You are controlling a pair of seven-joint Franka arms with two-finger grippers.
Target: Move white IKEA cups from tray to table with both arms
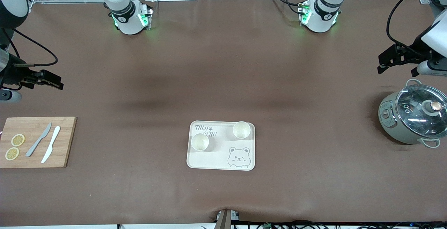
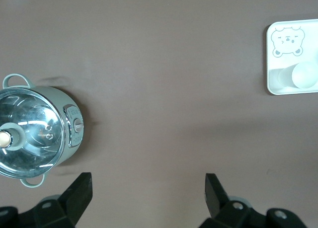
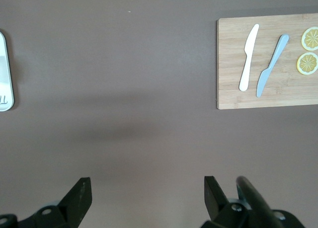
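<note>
Two white IKEA cups stand upright on the cream bear-print tray [image 1: 216, 159] in the middle of the table. One cup [image 1: 199, 142] is toward the right arm's end. The other cup [image 1: 241, 130] is toward the left arm's end and a little farther from the front camera. The left wrist view shows the tray [image 2: 271, 59] with one cup [image 2: 305, 74] at its edge. My left gripper [image 1: 382, 65] [image 2: 147, 188] hangs open over bare table beside the pot, holding nothing. My right gripper [image 1: 57, 81] [image 3: 147, 188] hangs open over bare table by the cutting board, also holding nothing.
A grey-green pot [image 1: 412, 117] [image 2: 35, 133] with a glass lid stands at the left arm's end. A wooden cutting board [image 1: 36, 141] [image 3: 268, 64] with two knives and two lemon slices lies at the right arm's end. A brown mat covers the table.
</note>
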